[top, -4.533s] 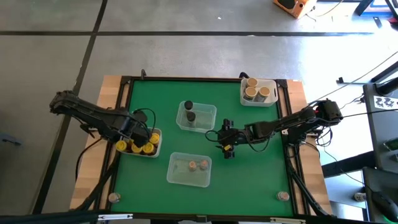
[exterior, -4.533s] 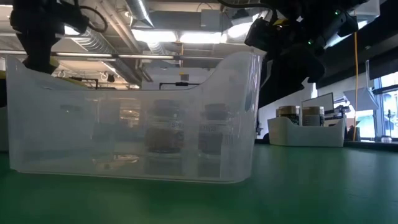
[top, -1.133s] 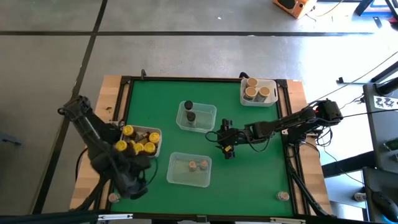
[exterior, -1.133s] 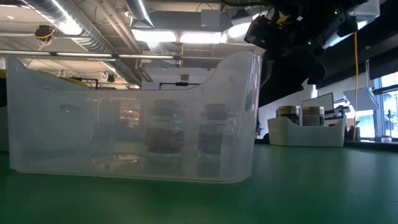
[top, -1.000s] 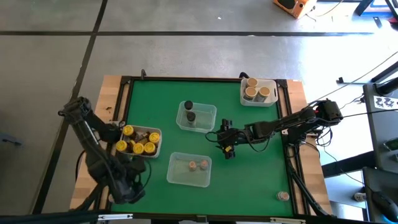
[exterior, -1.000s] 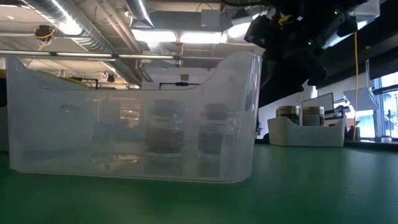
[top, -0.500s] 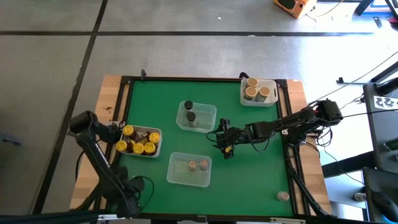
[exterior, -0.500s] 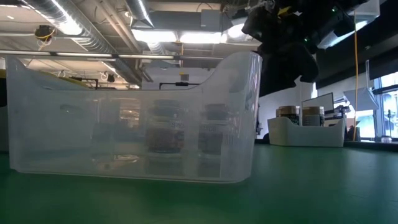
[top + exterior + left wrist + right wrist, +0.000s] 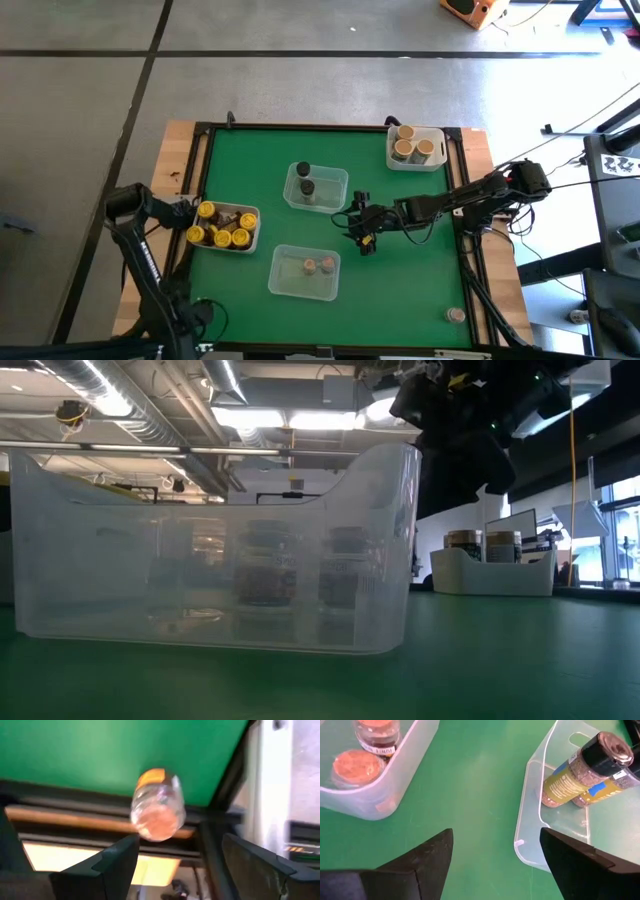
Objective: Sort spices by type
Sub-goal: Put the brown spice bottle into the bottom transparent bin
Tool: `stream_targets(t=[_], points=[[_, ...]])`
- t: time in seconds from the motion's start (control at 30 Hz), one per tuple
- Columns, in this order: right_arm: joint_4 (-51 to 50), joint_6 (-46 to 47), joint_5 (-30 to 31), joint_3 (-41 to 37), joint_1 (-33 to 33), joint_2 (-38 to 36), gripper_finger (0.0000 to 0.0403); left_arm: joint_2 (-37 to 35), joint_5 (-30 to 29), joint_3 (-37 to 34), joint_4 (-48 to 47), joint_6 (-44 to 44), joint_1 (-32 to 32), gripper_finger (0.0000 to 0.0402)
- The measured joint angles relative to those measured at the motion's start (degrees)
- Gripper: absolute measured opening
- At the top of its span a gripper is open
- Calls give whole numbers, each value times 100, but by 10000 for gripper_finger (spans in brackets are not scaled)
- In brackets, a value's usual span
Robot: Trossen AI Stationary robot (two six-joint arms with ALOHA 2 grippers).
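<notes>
High view: green table (image 9: 400, 290) with four containers of spice jars. Yellow-lidded jars (image 9: 222, 230) in a tub (image 9: 254, 214) at the table's left-arm side. Black-lidded jars (image 9: 304, 180) in a clear tub (image 9: 338, 178) near the table's middle. Pinkish-lidded jars (image 9: 317, 265) in a clear tub (image 9: 288, 284) toward the table's near edge. Tan-lidded jars (image 9: 412, 147) in a white tray (image 9: 393, 160) at the table's far corner on the right-arm side. One loose jar (image 9: 456, 315) at the table's near corner on that same side. Right gripper (image 9: 362, 238) over the table's middle, between the black-lid and pinkish-lid tubs. Left arm (image 9: 140, 250) reaching down past the table's near corner on its own side.

Low view: pinkish-lid tub close up at the table's near edge, jars inside blurred; white tray farther across the table; right arm (image 9: 460, 420) dark overhead.

Left wrist view: left gripper (image 9: 180, 840) with jaws spread wide, pinching nothing; one spice jar (image 9: 157, 805) with a pinkish-orange lid at the table's dark edge rail, apart from both fingers (image 9: 105, 867).

Right wrist view: jaws spread and empty above bare green table, fingers (image 9: 420, 865) low over it; pinkish-lid tub to one side, black-lid tub to the other.
</notes>
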Motion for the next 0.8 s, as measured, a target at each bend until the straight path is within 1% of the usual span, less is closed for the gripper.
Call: stream_targets(t=[0.13, 0.3, 0.43, 0.53, 0.63, 0.8], points=[[-185, 5, -11, 0, 0, 0, 298, 4, -11, -197, 61, -58, -130, 280], [-214, 33, -92, 0, -1, 0, 298, 4, -50, -432, 162, -92, -130, 280], [-199, 39, -92, 0, 0, 0, 298, 4, -72, -594, 498, 33, -200, 280], [-191, 46, -92, 0, 0, 0, 298, 4, -124, -743, 620, -43, -222, 278], [-156, 48, -92, 0, 0, 0, 298, 2, -217, -863, 799, -101, -230, 261], [-139, 48, -92, 0, 0, 0, 298, 2, -113, -887, 802, -15, -233, 213]])
